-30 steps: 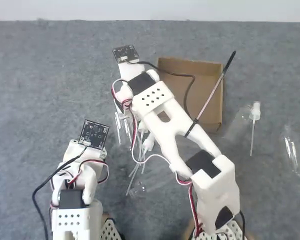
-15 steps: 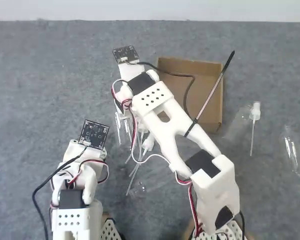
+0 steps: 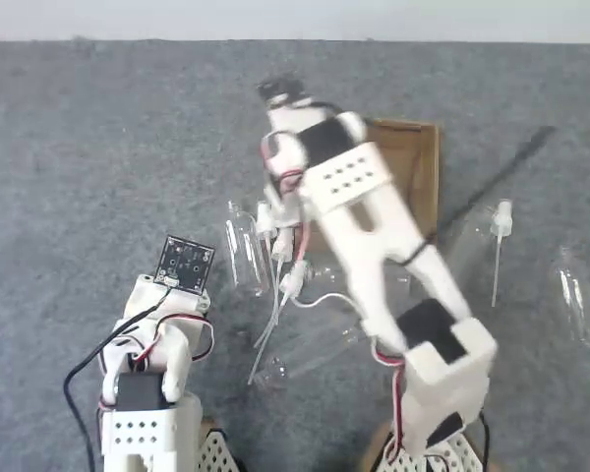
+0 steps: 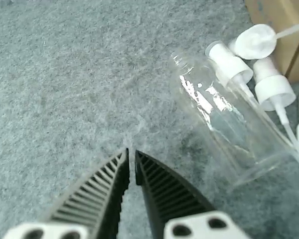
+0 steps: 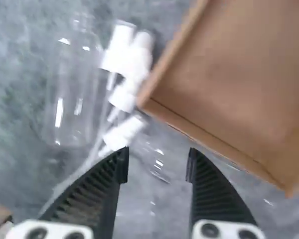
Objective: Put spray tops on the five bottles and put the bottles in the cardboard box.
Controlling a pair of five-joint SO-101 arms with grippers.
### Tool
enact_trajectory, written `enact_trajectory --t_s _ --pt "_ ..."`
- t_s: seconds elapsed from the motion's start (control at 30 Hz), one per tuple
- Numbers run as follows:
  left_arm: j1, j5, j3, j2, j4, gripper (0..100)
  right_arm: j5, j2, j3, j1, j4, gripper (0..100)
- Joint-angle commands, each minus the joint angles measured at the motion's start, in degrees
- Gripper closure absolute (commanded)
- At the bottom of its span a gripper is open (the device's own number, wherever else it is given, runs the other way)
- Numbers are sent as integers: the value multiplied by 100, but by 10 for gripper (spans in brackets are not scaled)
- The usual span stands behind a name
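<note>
The right gripper (image 5: 157, 157) holds its black ribbed jaws partly open with nothing clamped; a glassy glint lies on the surface between them, but I cannot tell whether it is a bottle. Just past its fingertips is a cluster of white plastic spray tops (image 5: 123, 94) with thin dip tubes, close against the corner of the brown cardboard box (image 5: 239, 74). The left gripper (image 4: 130, 153) is drawn to a narrow slit and grips nothing, poised over the grey felt-like table covering (image 4: 55, 74). Ahead of it and off to one side lies the clear plastic bottle (image 4: 224, 124), uncapped, its open neck next to the tops and its long axis slanting across the line of the jaws. From above, the right arm (image 3: 364, 197) stretches from the lower right of the frame to the upper centre and ends at the box's left edge. That puts it over the cluster in the middle of the frame. The left arm (image 3: 147, 393) sits at the lower left, with the bottle just right of its wrist and running roughly up and down the frame. A lone spray top (image 3: 501, 221) lies right of the box, and another clear bottle (image 3: 575, 290) rests at the far right edge. By my reading the left gripper is nearer the bottle and the right nearer the tops, so a grasp should close across the bottle's width.
</note>
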Motion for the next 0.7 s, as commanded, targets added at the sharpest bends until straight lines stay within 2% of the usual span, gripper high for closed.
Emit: enact_trajectory --t_s 0.0,0.33,0.47,0.67 --pt "-9 62 -57 -62 18 988 747 -927 -343 848 462 853" --pt "0 62 -57 -62 18 988 2611 -936 -316 4031 435 851" --pt "18 62 -57 -62 18 988 2998 -338 -325 4611 391 850" --pt "18 62 -57 -62 18 988 3015 681 -325 4963 -602 850"
